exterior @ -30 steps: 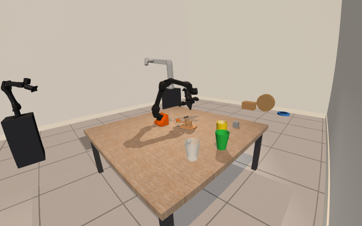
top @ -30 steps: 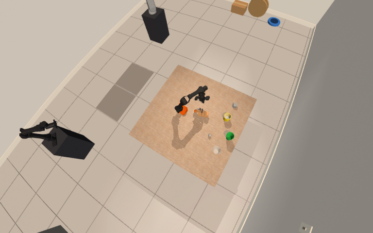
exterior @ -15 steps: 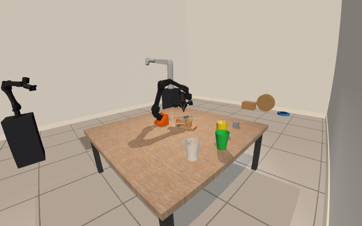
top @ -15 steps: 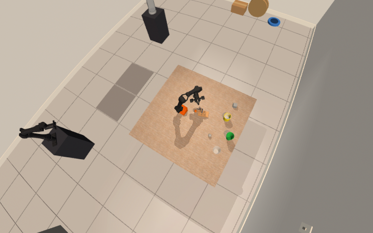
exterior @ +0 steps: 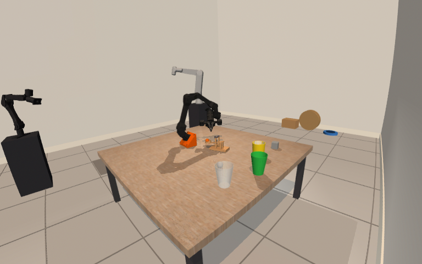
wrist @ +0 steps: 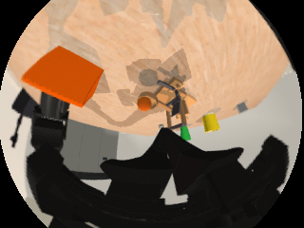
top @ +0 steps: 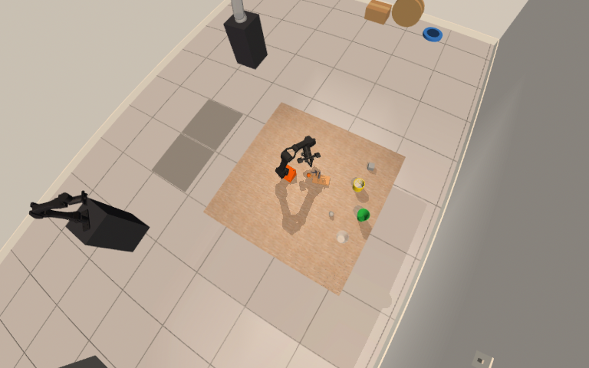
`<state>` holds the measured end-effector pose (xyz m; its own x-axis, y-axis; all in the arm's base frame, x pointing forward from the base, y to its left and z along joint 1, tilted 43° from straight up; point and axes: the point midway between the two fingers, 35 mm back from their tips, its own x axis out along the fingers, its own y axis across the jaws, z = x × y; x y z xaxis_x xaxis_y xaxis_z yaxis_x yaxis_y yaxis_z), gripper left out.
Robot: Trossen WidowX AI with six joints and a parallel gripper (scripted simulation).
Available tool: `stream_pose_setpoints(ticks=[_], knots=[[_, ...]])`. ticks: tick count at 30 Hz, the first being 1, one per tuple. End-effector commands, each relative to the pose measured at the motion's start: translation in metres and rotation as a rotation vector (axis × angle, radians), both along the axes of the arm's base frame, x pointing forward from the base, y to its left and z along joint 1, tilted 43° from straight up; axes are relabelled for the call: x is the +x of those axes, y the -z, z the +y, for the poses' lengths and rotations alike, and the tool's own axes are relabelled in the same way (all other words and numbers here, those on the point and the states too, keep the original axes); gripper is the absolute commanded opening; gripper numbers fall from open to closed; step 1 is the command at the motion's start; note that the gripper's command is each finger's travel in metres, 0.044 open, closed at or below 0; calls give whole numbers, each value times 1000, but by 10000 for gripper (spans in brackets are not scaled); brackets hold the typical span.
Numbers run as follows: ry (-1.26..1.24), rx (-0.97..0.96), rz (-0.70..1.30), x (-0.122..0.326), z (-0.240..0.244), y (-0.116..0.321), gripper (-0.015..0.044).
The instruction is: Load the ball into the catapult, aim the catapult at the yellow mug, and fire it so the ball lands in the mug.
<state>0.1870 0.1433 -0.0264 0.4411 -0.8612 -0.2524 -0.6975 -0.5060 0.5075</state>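
Observation:
The orange ball (top: 308, 175) (exterior: 207, 140) (wrist: 144, 104) sits in the cup at the end of the catapult's throwing arm, on the side toward the robot's base. The small wooden catapult (top: 323, 180) (exterior: 219, 149) (wrist: 190, 100) stands on the table in front of the robot. The yellow mug (top: 358, 188) (exterior: 258, 148) (wrist: 211, 123) stands upright beyond it, near the table's far edge. My gripper (top: 310, 165) (exterior: 210, 130) (wrist: 163, 130) is shut and empty, pointing down above the table close to the catapult, touching nothing.
A green cup (top: 363, 215) (exterior: 259, 165) (wrist: 185, 134) and a whitish cup (top: 342, 237) (exterior: 223, 177) stand near the yellow mug's side of the table. A grey cube (top: 370, 165) (exterior: 274, 145) (wrist: 242, 106) lies beyond the mug. A small pale object (top: 330, 213) lies between catapult and cups.

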Motion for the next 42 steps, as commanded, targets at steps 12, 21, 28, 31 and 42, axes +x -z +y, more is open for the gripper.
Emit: stream_pose_setpoints(ticks=[12,21,28,31,42], knots=[[-4,-11,6,-2,-16,19,0],[-5,-11,6,-3,-25,31,0],[-5,-11,6,-4,-32,40,0],[-5,-11,6,-5,-36,43,0],[-4,-12,5,-8,-48,56,0]])
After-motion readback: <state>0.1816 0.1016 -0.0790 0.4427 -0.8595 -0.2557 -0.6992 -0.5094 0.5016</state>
